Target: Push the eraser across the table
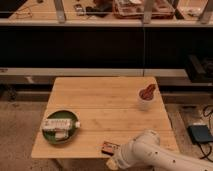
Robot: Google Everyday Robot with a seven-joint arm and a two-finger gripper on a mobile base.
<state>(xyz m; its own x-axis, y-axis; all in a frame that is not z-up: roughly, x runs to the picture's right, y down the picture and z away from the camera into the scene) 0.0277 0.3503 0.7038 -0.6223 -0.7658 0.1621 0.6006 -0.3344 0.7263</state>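
Wooden table (105, 100) holds the eraser (109, 148) near its front edge, with the gripper (118, 161) low just beside it, likely placed to shove it toward the far side; whether the gripper is open or closed cannot be told.

Arm (152, 152) (white) in from btm right, gripper (114, 161) lower centre.

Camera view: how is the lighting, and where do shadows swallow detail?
Camera view: warm, even light on the table, no glare; the recess behind it is almost black. Camera view: the pincer at the near edge, beside the eraser, is dim and partly hidden by the pale arm.
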